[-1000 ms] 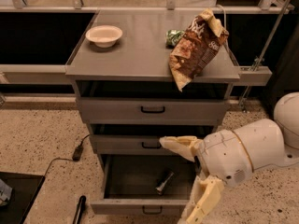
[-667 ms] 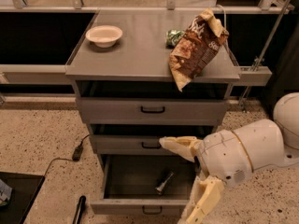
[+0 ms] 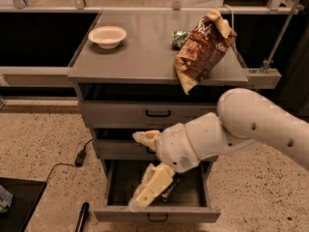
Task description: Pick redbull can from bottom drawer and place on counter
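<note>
- Floor, far L: black flat thing (image 3: 19,202) at the corner; 1 dark cable (image 3: 79,156) w/ plug runs toward the cabinet; 1 dark stick-like item (image 3: 82,217) lies by the drawer front.
- Table (image 3: 140,59): grey metal top of the cabinet, carries 3 things.
- Bowl (image 3: 107,35): 1, pale, upright, back-L part of the table.
- Drawers: 3 total. Top drawer (image 3: 120,114) and mid drawer (image 3: 116,149) are shut. Bottom drawer (image 3: 157,212) is pulled out, inside visible.
- Gripper (image 3: 137,170): 1, in front of the cabinet, over the open bottom drawer. Spread wide, holds nothing. 2 fingers (image 3: 152,185): upper one sits in front of the mid drawer, lower one reaches down into the bottom drawer.
- Can (image 3: 170,190): 1, dark, slim, lying tilted on the bottom drawer floor, just R of the lower finger and partly hidden by it. Contact w/ the finger: can't tell. Not between the fingers.
- Wrapper (image 3: 180,37): 1, green, shiny, back of the table, just L of the bag.
- Bag (image 3: 203,50): 1 brown snack bag, R side of the table, lower corner hanging past the front edge.
- Arm (image 3: 251,124): white, comes in from R, crosses in front of the cabinet's R side.
</note>
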`<control>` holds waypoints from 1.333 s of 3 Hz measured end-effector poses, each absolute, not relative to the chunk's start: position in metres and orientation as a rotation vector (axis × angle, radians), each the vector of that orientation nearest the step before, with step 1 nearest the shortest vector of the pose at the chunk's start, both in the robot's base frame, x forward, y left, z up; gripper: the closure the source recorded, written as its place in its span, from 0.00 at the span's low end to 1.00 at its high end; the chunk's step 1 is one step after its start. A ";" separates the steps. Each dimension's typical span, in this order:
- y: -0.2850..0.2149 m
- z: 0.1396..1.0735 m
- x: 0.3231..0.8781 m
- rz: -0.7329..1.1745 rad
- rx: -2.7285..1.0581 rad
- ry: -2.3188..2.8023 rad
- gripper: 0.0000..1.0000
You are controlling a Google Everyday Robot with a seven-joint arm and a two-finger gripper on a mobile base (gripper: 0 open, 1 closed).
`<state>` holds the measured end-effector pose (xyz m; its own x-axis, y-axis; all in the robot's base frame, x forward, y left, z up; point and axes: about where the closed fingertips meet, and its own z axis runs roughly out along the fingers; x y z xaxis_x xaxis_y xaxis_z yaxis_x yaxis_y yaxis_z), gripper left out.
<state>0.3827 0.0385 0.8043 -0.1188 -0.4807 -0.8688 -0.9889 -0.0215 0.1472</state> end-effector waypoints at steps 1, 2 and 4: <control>0.071 0.764 0.429 0.935 -1.556 1.798 0.00; 0.101 0.759 0.439 0.920 -1.562 1.822 0.00; 0.056 0.737 0.426 0.656 -1.659 2.042 0.00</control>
